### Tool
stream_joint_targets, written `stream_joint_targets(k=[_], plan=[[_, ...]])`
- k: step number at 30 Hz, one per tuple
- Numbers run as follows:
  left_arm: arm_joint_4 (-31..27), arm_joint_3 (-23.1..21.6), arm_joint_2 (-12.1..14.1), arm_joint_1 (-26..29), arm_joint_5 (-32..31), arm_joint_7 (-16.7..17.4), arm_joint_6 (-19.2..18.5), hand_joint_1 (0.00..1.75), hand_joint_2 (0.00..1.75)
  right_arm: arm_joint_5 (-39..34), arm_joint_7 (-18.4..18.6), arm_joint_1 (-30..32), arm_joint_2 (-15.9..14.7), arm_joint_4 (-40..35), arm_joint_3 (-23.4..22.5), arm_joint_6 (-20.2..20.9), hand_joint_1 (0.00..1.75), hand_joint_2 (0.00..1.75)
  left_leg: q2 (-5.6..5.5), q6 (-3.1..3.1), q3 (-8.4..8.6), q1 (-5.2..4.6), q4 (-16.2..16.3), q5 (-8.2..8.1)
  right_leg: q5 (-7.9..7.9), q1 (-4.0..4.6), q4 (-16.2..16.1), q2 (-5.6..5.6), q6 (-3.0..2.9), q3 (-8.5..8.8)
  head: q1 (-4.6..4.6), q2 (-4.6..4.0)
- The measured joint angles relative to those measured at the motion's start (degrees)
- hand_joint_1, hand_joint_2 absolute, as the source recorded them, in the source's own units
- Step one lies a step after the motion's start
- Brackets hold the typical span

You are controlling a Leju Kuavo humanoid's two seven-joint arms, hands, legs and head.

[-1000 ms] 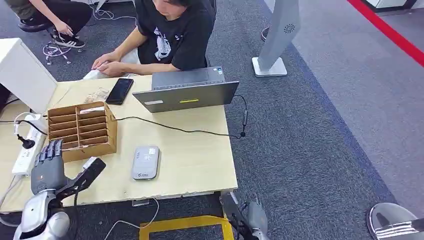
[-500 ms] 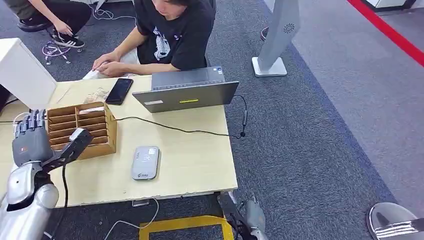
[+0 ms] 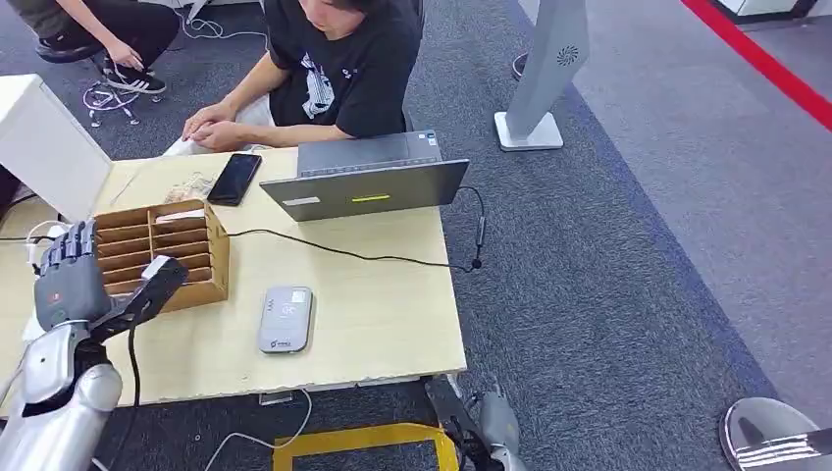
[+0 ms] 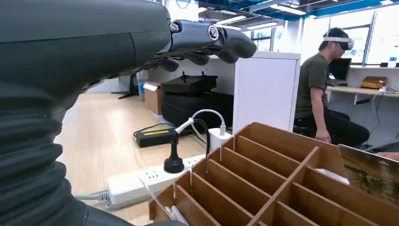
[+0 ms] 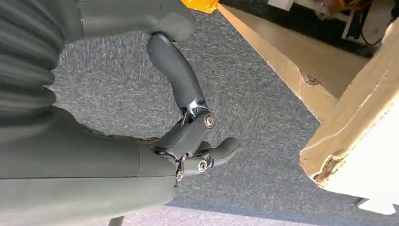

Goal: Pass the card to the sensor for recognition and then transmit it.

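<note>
A wooden slotted box (image 3: 186,257) stands on the left of the table, with a white card (image 3: 182,214) lying in its far right slot. My left hand (image 3: 80,282) hovers open at the box's near left corner, fingers spread upward and thumb (image 3: 157,279) reaching across the box front. In the left wrist view the fingers (image 4: 207,40) hang above the box's compartments (image 4: 282,183), where the white card (image 4: 331,175) shows. The grey card sensor (image 3: 286,319) lies flat to the right of the box. My right hand (image 3: 498,428) hangs below the table edge, its fingers (image 5: 197,141) loosely bent around nothing.
A person sits behind the table by a laptop (image 3: 365,177) and a black phone (image 3: 234,178). A black cable (image 3: 353,255) crosses the table. A white power strip (image 3: 51,294) and a white box (image 3: 44,142) sit at the left. The table's front edge (image 3: 324,378) is near.
My left hand has risen from the table's front edge to the wooden box, then shifted slightly right toward its front. The right hand stays hanging.
</note>
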Motion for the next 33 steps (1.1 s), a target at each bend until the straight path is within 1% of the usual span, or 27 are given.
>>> stream_joint_targets(k=[5,11,17,33], plan=[[0.0,-0.3,-0.6,0.0,0.3,-0.8,-0.1,0.0,1.75,-0.2,0.4,0.0,0.0,0.0,0.4,0.0,0.0,1.75,0.0,0.0,0.0,0.0,0.0,0.0,0.0,0.0,0.0,0.0,0.0,0.0,0.02,0.0],[-1.6,-2.4,-1.3,0.2,0.2,-1.8,-0.5,0.0,1.75,-0.3,0.8,0.0,0.0,0.0,0.8,0.2,0.0,1.75,0.0,0.0,0.0,0.0,0.0,0.0,0.0,0.0,0.0,0.0,0.0,0.0,0.0,0.0],[-2.6,-3.8,-1.9,0.4,0.2,-1.9,-0.7,0.0,1.75,-0.3,0.9,-0.1,0.0,0.0,0.9,0.4,0.0,1.75,0.0,0.0,0.0,0.0,0.0,0.0,0.0,0.0,0.0,0.0,0.0,0.0,0.02,0.0],[-2.3,-4.3,-2.5,3.3,2.1,-1.8,-0.3,0.0,1.75,-0.5,1.7,-0.2,-0.1,0.0,1.1,0.6,0.0,1.75,0.0,0.0,0.0,-0.01,0.0,0.0,0.0,0.0,0.0,0.0,0.0,0.0,0.0,0.0]])
